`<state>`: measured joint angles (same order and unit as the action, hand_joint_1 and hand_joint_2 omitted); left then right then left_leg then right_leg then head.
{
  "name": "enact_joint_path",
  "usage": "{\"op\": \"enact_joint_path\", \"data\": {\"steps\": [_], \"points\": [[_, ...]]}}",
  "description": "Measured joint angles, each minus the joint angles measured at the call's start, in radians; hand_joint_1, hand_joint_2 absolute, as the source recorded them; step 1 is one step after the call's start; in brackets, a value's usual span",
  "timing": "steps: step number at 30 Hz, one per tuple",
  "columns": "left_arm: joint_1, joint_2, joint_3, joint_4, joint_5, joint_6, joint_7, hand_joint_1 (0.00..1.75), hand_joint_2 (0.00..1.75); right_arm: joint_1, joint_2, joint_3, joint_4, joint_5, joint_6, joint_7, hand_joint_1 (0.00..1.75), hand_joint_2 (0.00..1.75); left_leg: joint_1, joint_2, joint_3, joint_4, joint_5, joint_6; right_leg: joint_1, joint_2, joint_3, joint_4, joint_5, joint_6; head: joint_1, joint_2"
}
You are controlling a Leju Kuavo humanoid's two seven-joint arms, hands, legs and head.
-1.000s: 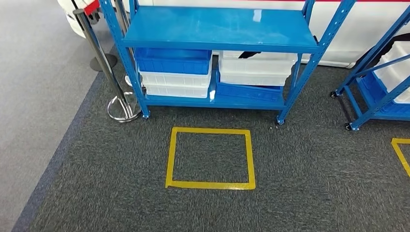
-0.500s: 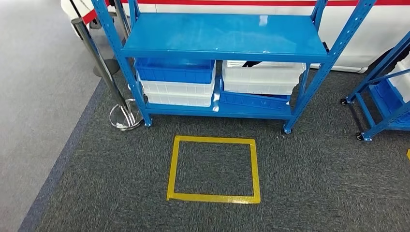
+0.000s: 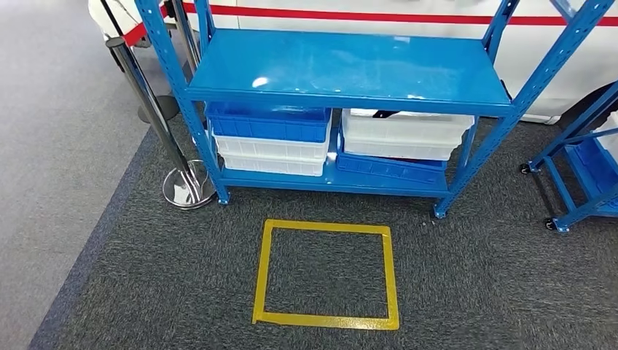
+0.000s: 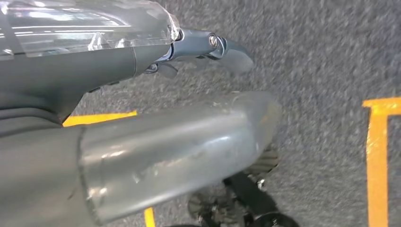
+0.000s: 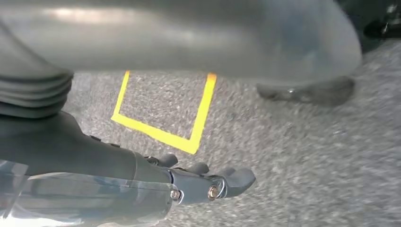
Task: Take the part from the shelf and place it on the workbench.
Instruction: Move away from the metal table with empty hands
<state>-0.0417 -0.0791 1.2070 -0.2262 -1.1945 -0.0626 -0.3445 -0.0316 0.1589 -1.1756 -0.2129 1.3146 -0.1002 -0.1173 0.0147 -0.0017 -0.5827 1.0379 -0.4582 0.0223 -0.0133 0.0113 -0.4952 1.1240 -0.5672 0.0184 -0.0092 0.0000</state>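
Dark grey carpet covers the floor; a yellow tape square sits lower centre. The blue shelf stands above it, bins beneath. The part cannot be told. Left hand and right hand hang empty, fingers extended.

We are getting bright, even overhead light; it is glaring in pale patches on the blue shelf top. Beneath the shelf, soft shadow is gathering. Both wrist views are smearing the carpet with motion blur.
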Motion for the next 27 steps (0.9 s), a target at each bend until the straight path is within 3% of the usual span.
{"op": "enact_joint_path", "data": {"steps": [1,3,4,5,6,8,10,13,14,16,18,20,21,22,23,25,26,27], "points": [[0.0,0.0,0.0,0.0,0.0,0.0,0.0,0.0,0.0,-0.001,0.0,0.0,0.0,-0.003,0.002,0.001,0.0,0.0,0.0,0.003,0.01,-0.003,-0.006,0.005,0.0,-0.001,-0.035,0.054,-0.017,0.001,0.002,0.0],[0.0,0.0,0.0,0.0,-0.002,0.0,0.0,0.0,0.0,-0.002,0.001,-0.002,0.0,-0.009,0.009,0.002,0.0,0.0,-0.002,0.008,0.027,-0.005,-0.023,0.01,0.0,-0.002,-0.117,0.152,-0.068,0.006,0.003,0.0],[0.0,0.0,0.0,0.0,-0.002,0.0,0.0,0.0,0.0,-0.001,0.001,-0.003,0.0,-0.01,0.011,0.002,0.0,0.0,-0.003,0.009,0.039,-0.005,-0.033,0.009,0.0,-0.003,-0.148,0.174,-0.085,0.007,0.003,0.0],[0.001,0.0,0.001,0.0,-0.003,0.0,0.0,0.0,0.0,0.0,0.001,-0.004,0.0,-0.009,0.011,0.002,0.0,0.0,-0.004,0.009,0.052,-0.005,-0.045,0.008,0.001,-0.003,-0.166,0.168,-0.084,0.007,0.003,0.0],[0.001,0.0,0.001,0.0,-0.003,0.0,0.0,0.0,0.0,0.002,0.001,-0.005,0.0,-0.006,0.01,0.002,0.0,0.0,-0.005,0.009,0.068,-0.005,-0.056,0.006,0.002,-0.004,-0.17,0.135,-0.061,0.005,0.004,0.0],[0.0,0.0,0.001,0.0,-0.004,0.0,0.0,0.0,0.0,0.008,0.0,-0.005,0.0,-0.002,0.008,0.002,0.0,0.0,-0.006,0.011,0.098,-0.005,-0.08,0.001,0.008,-0.008,-0.16,0.029,0.04,-0.009,0.005,0.0],[-0.002,-0.001,0.002,0.0,-0.004,0.0,0.0,0.0,0.0,0.01,0.0,-0.006,0.0,-0.001,0.006,0.004,0.0,0.0,-0.009,0.012,0.117,-0.009,-0.103,-0.009,0.016,-0.012,-0.15,-0.042,0.109,-0.023,0.007,0.0],[-0.005,-0.001,0.004,0.0,-0.005,0.0,0.001,0.0,0.0,0.007,0.002,-0.008,0.0,-0.005,0.006,0.007,0.0,0.0,-0.011,0.012,0.139,-0.004,-0.104,-0.027,0.013,-0.007,-0.124,-0.072,0.109,-0.035,0.008,0.0],[-0.006,-0.001,0.005,0.0,-0.005,0.0,0.0,0.0,0.0,0.007,0.003,-0.011,0.0,-0.01,0.008,0.008,0.0,0.0,-0.01,0.012,0.134,0.021,-0.1,-0.032,0.01,-0.003,-0.11,-0.08,0.105,-0.04,0.007,0.0],[-0.009,-0.001,0.007,0.0,-0.007,0.0,0.0,0.0,0.0,0.004,0.005,-0.017,0.0,-0.017,0.01,0.009,0.0,0.0,-0.006,0.01,0.082,0.116,-0.117,-0.043,0.007,0.002,-0.083,-0.091,0.095,-0.05,0.004,0.0],[-0.008,0.001,0.01,0.0,-0.007,0.0,0.001,0.0,0.0,0.001,0.005,-0.021,0.0,-0.017,0.007,0.01,0.0,0.0,-0.004,0.009,0.001,0.228,-0.168,-0.053,0.007,0.008,-0.061,-0.093,0.076,-0.056,0.003,0.0],[-0.005,0.002,0.013,0.0,-0.008,0.0,0.001,0.0,0.0,0.001,0.005,-0.024,0.0,-0.015,0.003,0.01,0.0,0.0,-0.002,0.008,-0.054,0.261,-0.205,-0.056,0.007,0.015,-0.033,-0.093,0.053,-0.054,0.002,0.0],[-0.004,0.002,0.014,0.0,-0.009,0.0,0.001,0.0,0.0,0.002,0.006,-0.024,0.0,-0.015,0.002,0.011,0.0,0.0,-0.002,0.008,-0.063,0.236,-0.194,-0.056,0.007,0.018,-0.016,-0.093,0.04,-0.052,0.002,0.0],[-0.002,0.002,0.015,0.0,-0.01,0.0,0.002,0.0,0.0,0.002,0.008,-0.025,0.0,-0.015,0.002,0.011,0.0,0.0,-0.002,0.008,-0.063,0.187,-0.156,-0.053,0.006,0.02,0.001,-0.093,0.027,-0.05,0.002,0.0],[0.001,0.002,0.015,0.0,-0.011,0.0,0.002,0.0,0.0,0.004,0.009,-0.025,0.0,-0.014,0.002,0.011,0.0,0.0,-0.002,0.007,-0.062,0.128,-0.09,-0.049,0.006,0.022,0.015,-0.093,0.013,-0.047,0.002,0.0],[0.004,0.003,0.016,0.0,-0.013,0.0,0.003,0.0,0.0,0.004,0.01,-0.026,0.001,-0.012,0.002,0.011,0.0,0.0,-0.007,0.006,-0.061,0.048,0.002,-0.036,0.008,0.027,0.029,-0.093,-0.008,-0.037,0.003,0.0],[0.005,0.004,0.017,0.0,-0.014,0.0,0.003,0.0,0.0,0.003,0.01,-0.026,0.001,-0.011,0.003,0.011,0.0,0.0,-0.009,0.005,-0.063,0.032,0.021,-0.028,0.008,0.028,0.032,-0.093,-0.014,-0.031,0.004,0.0],[0.005,0.004,0.017,0.0,-0.015,0.0,0.004,0.0,0.0,0.001,0.01,-0.026,0.001,-0.01,0.003,0.011,0.0,0.0,-0.012,0.005,-0.057,0.028,0.012,-0.019,0.009,0.029,0.037,-0.093,-0.016,-0.025,0.004,0.0]]}}
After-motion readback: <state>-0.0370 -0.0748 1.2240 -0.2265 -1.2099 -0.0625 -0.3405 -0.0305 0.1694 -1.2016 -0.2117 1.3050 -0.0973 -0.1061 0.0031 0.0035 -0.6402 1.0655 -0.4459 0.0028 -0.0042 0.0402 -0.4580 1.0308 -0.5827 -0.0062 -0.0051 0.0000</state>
